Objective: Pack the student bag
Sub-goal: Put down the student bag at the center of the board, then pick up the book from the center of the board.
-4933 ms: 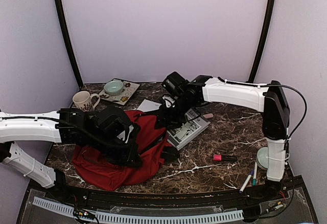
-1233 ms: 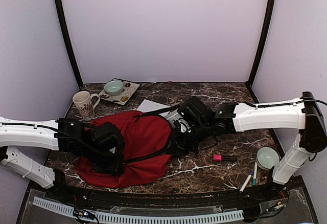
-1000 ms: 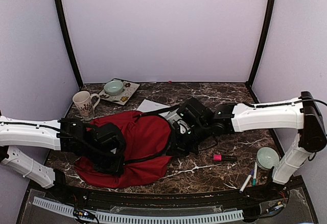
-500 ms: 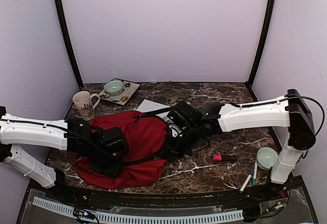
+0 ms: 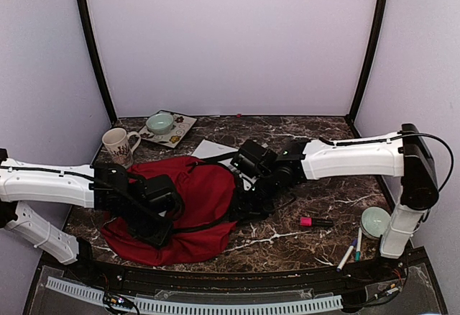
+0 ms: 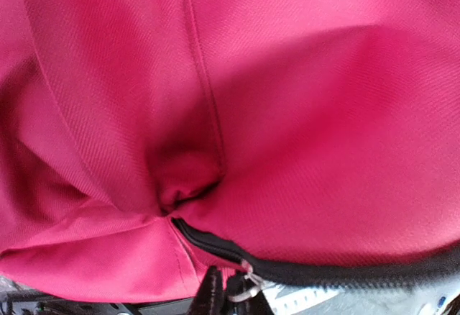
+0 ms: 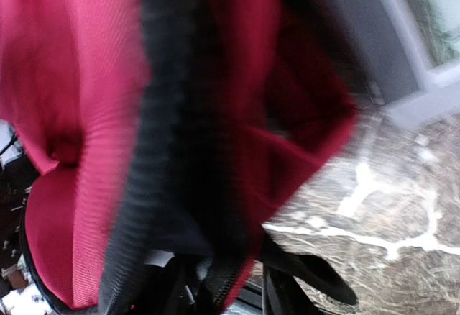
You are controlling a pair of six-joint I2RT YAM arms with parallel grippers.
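Dark-red fabric makes up the student bag (image 5: 205, 193), which lies flattened on the left-centre of the dark marbled worktop (image 5: 330, 178), toward its near edge. The left gripper (image 6: 224, 295) sits at the bag's black zipper (image 6: 323, 275), its tips close about the pull; whether it is clenched cannot be told. The right gripper (image 7: 219, 293) is at the bag's right edge with a black band (image 7: 180, 149) running between its fingers, and blur hides whether it grasps. A patterned white mug (image 5: 118, 144) stands just beyond the bag. A pale-green bowl (image 5: 160, 122) sits on a white tray (image 5: 181, 134) in the far left corner. A pink marker (image 5: 313, 222) lies toward the right edge.
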